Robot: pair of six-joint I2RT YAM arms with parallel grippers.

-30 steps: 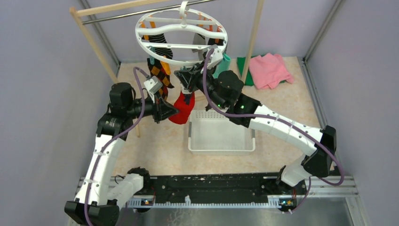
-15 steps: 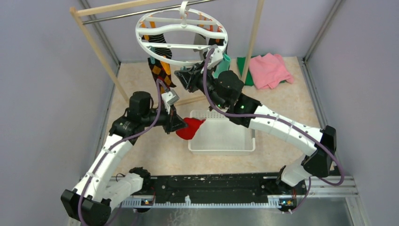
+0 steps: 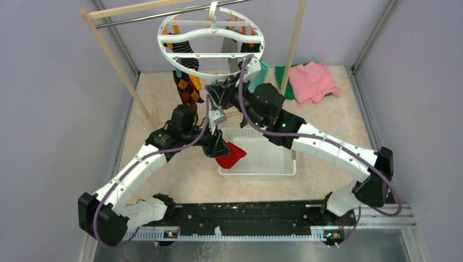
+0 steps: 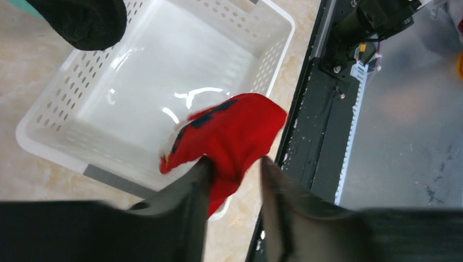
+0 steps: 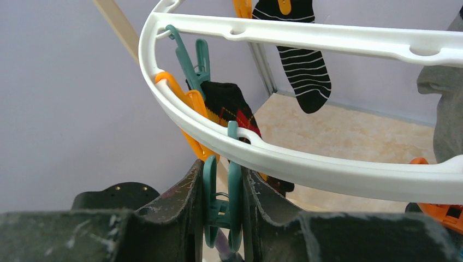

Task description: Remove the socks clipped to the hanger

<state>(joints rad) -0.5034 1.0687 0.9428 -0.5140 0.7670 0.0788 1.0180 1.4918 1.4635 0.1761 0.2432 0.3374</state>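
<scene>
Hanger: a large round white ring of smooth plastic [image 3: 165, 45] with a wavy crossbar, hung by its hook from the wood-and-metal rack [image 3: 112, 57].
Clips: a teal clip [image 5: 218, 191] and an orange clip [image 5: 188, 103] dangle from the ring's rim.
Socks still clipped: a knitted argyle sock [image 3: 187, 90] in red, black and orange; a black striped sock [image 5: 306, 71] with thin white bands; a grey sock [image 5: 447, 109] at the right edge of the right wrist view.
Red sock: soft, crumpled fabric [image 4: 229, 131] with black marks. It is off the hanger and hangs over the near left corner of the basket.
Basket: white slotted plastic [image 3: 256, 173], rectangular, standing on the beige mottled table [image 3: 338, 120].
Left gripper: opening to let go of the red sock [image 4: 232, 169], a bunched end of it loose between the fingers, the rest fanning out above the basket's rim.
Right gripper: clenched on the teal clip [image 5: 221, 174] just under the ring, well apart from the red sock.
Change: a second ago the red sock hung below the hanger beside the right gripper. The left arm has since swung it to the basket, while the right gripper has stayed at the ring.
</scene>
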